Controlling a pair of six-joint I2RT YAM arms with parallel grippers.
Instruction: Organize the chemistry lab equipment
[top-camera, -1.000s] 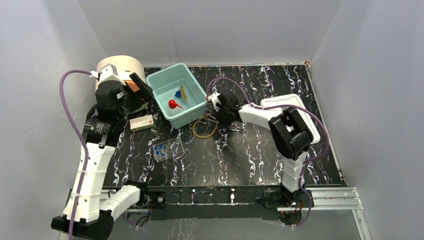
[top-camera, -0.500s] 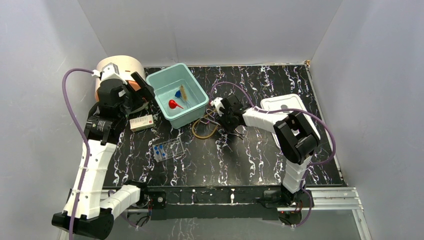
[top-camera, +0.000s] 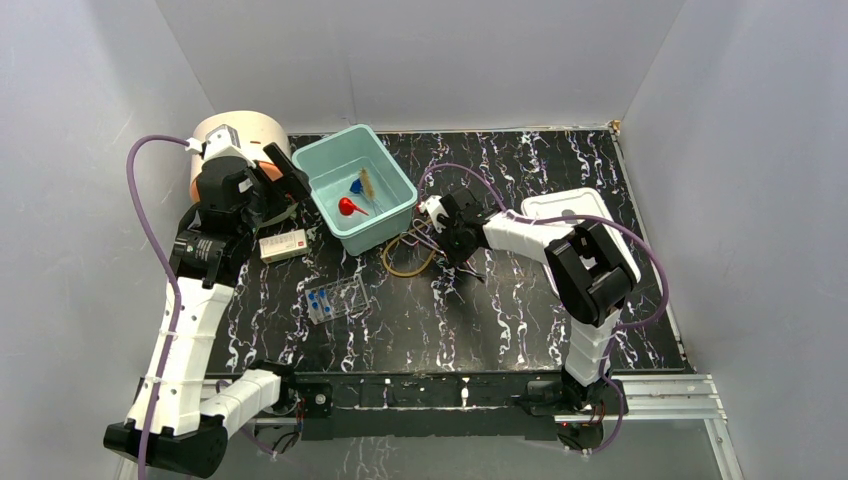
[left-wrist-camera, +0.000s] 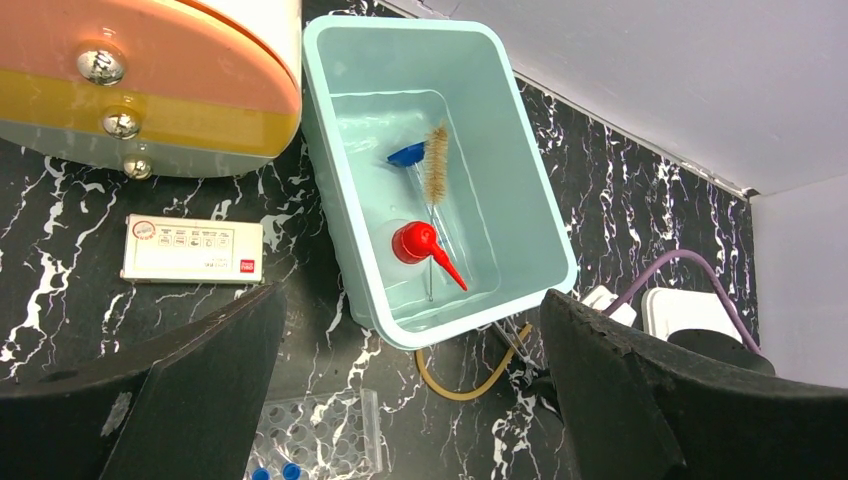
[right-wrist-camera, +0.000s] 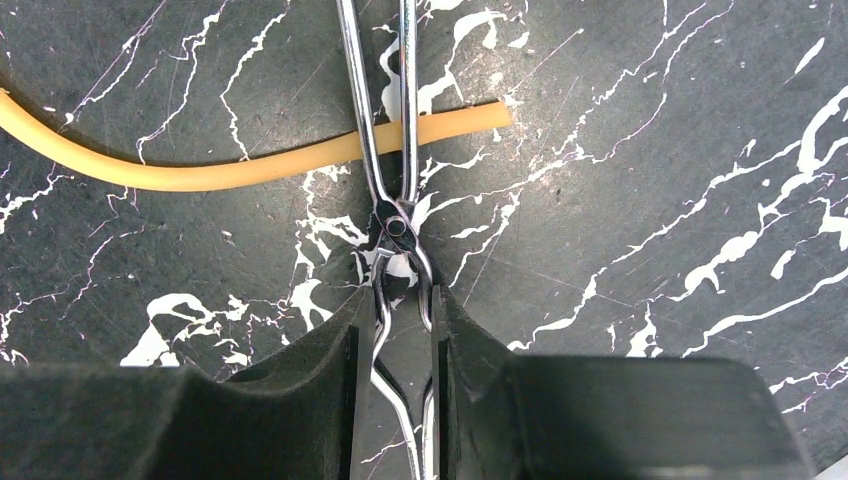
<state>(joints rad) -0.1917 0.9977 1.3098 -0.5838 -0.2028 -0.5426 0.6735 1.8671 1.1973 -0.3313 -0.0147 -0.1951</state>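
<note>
My right gripper (right-wrist-camera: 398, 320) is shut on the bowed jaws of the metal tongs (right-wrist-camera: 398, 225), low on the black marble table. The tongs' arms cross over the amber tubing (right-wrist-camera: 200, 175). From above, the right gripper (top-camera: 447, 238) sits beside the tubing loop (top-camera: 408, 262), just right of the teal bin (top-camera: 322, 170). The bin holds a red rubber bulb with a nozzle, a blue-ended clear syringe (left-wrist-camera: 407, 153) and a bristle brush (left-wrist-camera: 435, 165). The clear rack (top-camera: 338, 299) with blue-capped vials (top-camera: 318, 300) lies nearer. My left gripper (left-wrist-camera: 410, 400) is open and empty, high above the table left of the bin.
The cream-and-orange drum (top-camera: 240, 135) stands at the back left by my left arm. A small white labelled box (top-camera: 282, 245) lies near it. A white tray (top-camera: 575, 205) lies on the right under my right arm. Grey walls enclose the table.
My right wrist has shifted slightly nearer and to the right, along the tongs beside the tubing loop. My left arm has barely moved. The tongs have shifted and turned slightly. Nothing else has moved.
</note>
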